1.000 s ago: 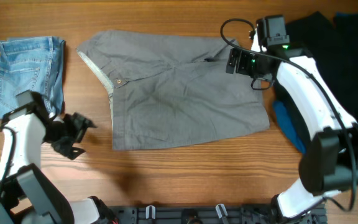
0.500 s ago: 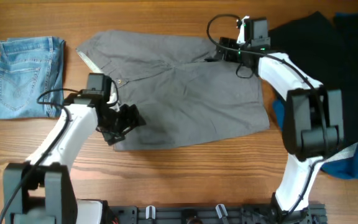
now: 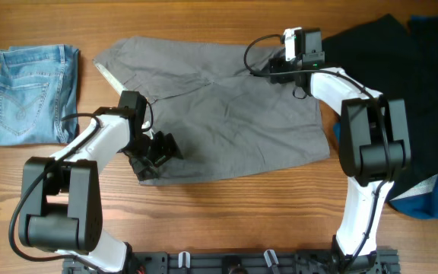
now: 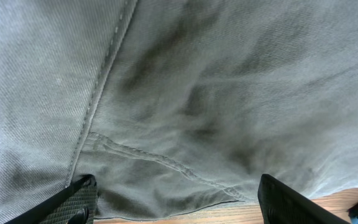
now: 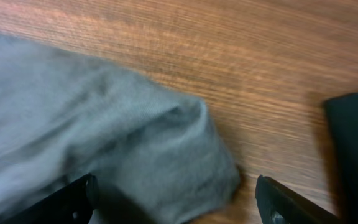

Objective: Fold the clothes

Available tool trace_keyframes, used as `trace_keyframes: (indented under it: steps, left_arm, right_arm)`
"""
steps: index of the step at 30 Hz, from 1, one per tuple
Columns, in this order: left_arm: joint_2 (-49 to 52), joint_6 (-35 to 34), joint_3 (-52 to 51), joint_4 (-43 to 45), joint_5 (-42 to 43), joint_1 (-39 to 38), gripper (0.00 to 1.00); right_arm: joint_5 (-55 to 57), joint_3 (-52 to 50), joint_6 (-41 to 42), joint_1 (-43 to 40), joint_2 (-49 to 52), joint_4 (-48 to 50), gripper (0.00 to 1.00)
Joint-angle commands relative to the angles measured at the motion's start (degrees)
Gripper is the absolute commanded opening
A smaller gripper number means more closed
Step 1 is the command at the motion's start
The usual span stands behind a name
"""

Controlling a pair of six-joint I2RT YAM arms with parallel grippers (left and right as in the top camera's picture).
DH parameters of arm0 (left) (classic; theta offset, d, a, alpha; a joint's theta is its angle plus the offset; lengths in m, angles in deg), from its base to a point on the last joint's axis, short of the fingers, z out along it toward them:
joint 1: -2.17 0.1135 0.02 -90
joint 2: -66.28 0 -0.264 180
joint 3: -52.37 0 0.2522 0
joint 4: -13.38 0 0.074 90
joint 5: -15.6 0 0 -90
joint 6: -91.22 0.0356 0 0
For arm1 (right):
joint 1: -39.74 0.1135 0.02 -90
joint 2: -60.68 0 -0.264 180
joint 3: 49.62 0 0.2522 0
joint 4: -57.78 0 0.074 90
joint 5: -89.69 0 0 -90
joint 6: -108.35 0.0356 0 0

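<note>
The grey shorts (image 3: 226,114) lie spread flat in the middle of the table, pale waistband at the left. My left gripper (image 3: 152,154) is open over the shorts' near left corner; in the left wrist view its fingers (image 4: 179,202) straddle the grey hem (image 4: 185,124) just above the wood. My right gripper (image 3: 268,67) is open at the shorts' far right corner; in the right wrist view its fingers (image 5: 176,199) straddle the rounded corner of grey cloth (image 5: 135,143), not closed on it.
Folded light-blue denim (image 3: 29,91) lies at the far left. A big black garment (image 3: 417,84) covers the right side, with a blue piece (image 3: 428,202) at its near edge. The black cloth edge shows in the right wrist view (image 5: 353,137).
My left gripper moved right from the bare wood onto the shorts' near left corner. My right gripper moved left and back along the shorts' far edge to the corner.
</note>
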State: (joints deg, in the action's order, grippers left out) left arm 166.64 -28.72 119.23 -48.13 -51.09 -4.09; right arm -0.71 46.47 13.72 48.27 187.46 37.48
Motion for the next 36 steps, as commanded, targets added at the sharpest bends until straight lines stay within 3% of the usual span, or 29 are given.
trace_keyframes:
  steps: [1, 2, 3, 5, 6, 9, 12, 14, 15, 18, 24, 25, 26, 27, 28, 30, 32, 34, 36]
  left_arm:
    - [4.0, 1.0, -1.5, 2.5, -0.8, -0.4, 0.83]
    - [4.0, 1.0, -1.5, 2.6, -0.8, -0.4, 0.83]
    - [4.0, 1.0, -1.5, 2.6, -0.8, -0.4, 0.83]
    - [4.0, 1.0, -1.5, 2.6, -0.8, -0.4, 0.83]
    - [4.0, 1.0, -1.5, 2.6, -0.8, -0.4, 0.83]
    - [4.0, 1.0, -1.5, 2.8, -0.8, -0.4, 0.83]
    - [4.0, 1.0, -1.5, 2.8, -0.9, -0.4, 0.83]
    - [4.0, 1.0, -1.5, 2.8, -0.9, -0.4, 0.83]
    - [4.0, 1.0, -1.5, 2.8, -0.9, -0.4, 0.83]
    - [4.0, 1.0, -1.5, 2.8, -1.0, -0.4, 0.83]
    - [4.0, 1.0, -1.5, 3.0, -1.3, -0.4, 0.83]
    - [4.0, 1.0, -1.5, 3.0, -1.3, -0.4, 0.83]
    - [4.0, 1.0, -1.5, 3.0, -1.3, -0.4, 0.83]
    - [4.0, 1.0, -1.5, 3.0, -1.3, -0.4, 0.83]
    - [4.0, 1.0, -1.5, 3.0, -1.3, -0.4, 0.83]
    - [4.0, 1.0, -1.5, 3.2, -1.3, -0.4, 0.83]
    - [4.0, 1.0, -1.5, 3.5, -1.3, -0.4, 0.83]
    - [4.0, 1.0, -1.5, 3.5, -1.3, -0.4, 0.83]
    - [4.0, 1.0, -1.5, 3.5, -1.3, -0.4, 0.83]
  right_arm:
    - [-2.5, 0.5, -1.4, -0.3, 2.2, 3.0, 0.86]
    - [-2.5, 0.5, -1.3, -0.3, 2.4, 4.4, 0.85]
    - [-2.5, 0.5, -1.2, -0.3, 2.5, 5.1, 0.77]
    - [-2.1, 0.5, -1.2, -0.3, 2.5, 6.6, 0.21]
    - [-1.1, 0.5, -1.2, -0.4, 2.4, 7.2, 0.04]
    - [11.5, 4.4, -2.5, -0.4, -0.3, 9.1, 0.04]
    - [12.6, 12.3, -7.6, -0.4, -4.5, 10.3, 0.04]
    - [12.7, 15.2, -7.6, -0.4, -6.3, 9.8, 0.16]
    - [13.7, 15.2, -7.6, -0.4, -6.4, 7.7, 0.16]
    - [26.1, 14.8, -7.2, -0.4, -5.7, -0.7, 0.07]
    - [24.9, 14.9, -7.5, 2.5, -8.4, 21.4, 0.08]
    - [24.3, 14.9, -8.2, 3.8, -9.3, 21.6, 0.13]
    - [24.3, 14.9, -9.8, 4.3, -9.6, 18.9, 0.16]
    - [24.3, 14.9, -11.5, 4.7, -9.6, 12.9, 0.25]
    - [24.3, 14.9, -12.9, 4.8, -9.6, 4.1, 0.27]
    - [25.0, 14.8, -13.0, 3.3, -8.2, -21.8, 0.21]
    - [25.4, 14.7, -4.7, -0.5, -7.1, -35.0, 0.21]
    - [25.3, 14.7, 4.1, -4.6, -7.0, -41.5, 0.25]
    - [18.8, 14.7, 4.7, -7.2, -7.0, -43.2, 0.33]
